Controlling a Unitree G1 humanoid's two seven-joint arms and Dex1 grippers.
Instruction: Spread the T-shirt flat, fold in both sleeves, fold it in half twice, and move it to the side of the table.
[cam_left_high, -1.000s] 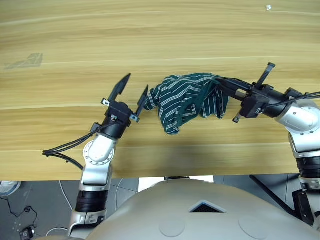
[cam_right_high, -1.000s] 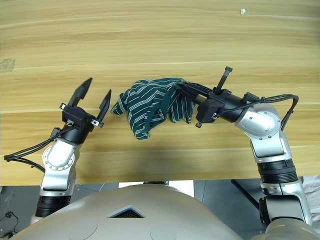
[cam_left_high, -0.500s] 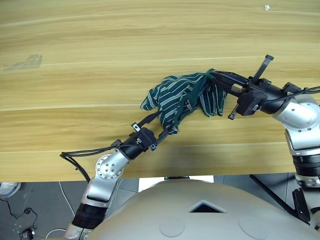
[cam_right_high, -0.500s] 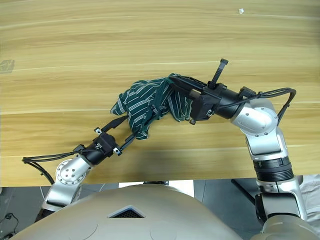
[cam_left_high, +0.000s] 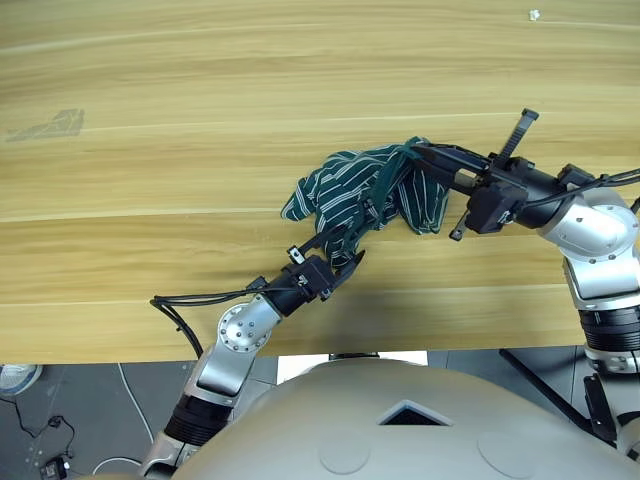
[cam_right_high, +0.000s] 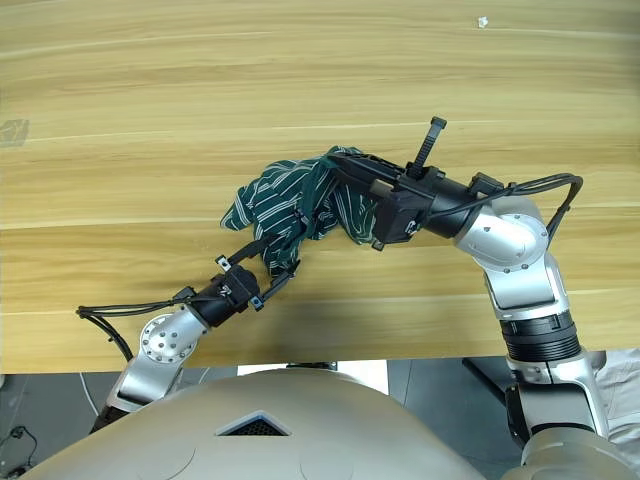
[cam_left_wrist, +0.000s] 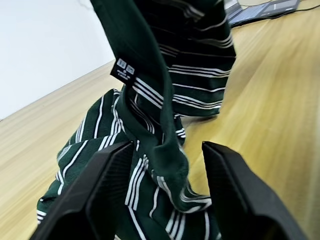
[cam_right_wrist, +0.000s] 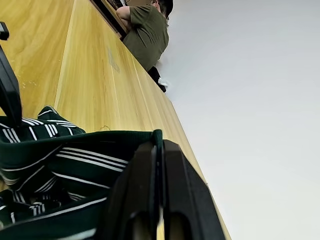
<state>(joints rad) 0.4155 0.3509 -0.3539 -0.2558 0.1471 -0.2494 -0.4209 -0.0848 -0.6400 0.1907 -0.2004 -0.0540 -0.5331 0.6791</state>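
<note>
The T-shirt (cam_left_high: 350, 190), dark green with white stripes, is crumpled in a heap on the middle of the wooden table (cam_left_high: 200, 80). My right gripper (cam_left_high: 420, 152) is shut on the shirt's upper right edge and holds it raised; in the right wrist view the fingertips (cam_right_wrist: 150, 155) pinch a green hem. My left gripper (cam_left_high: 345, 245) is open at the shirt's near edge. In the left wrist view its two black fingers (cam_left_wrist: 107, 195) stand on either side of a hanging fold of the shirt (cam_left_wrist: 160, 115), which carries a small label.
A small white scrap (cam_left_high: 537, 15) lies at the far right of the table and a faint grey mark (cam_left_high: 50, 122) at the left. The table's front edge (cam_left_high: 100, 355) runs close below my left arm. Bare wood surrounds the shirt.
My left arm has swung from the shirt's left side to its near edge, with the open gripper now around a hanging fold. My right gripper has lifted its held edge slightly up and leftward.
</note>
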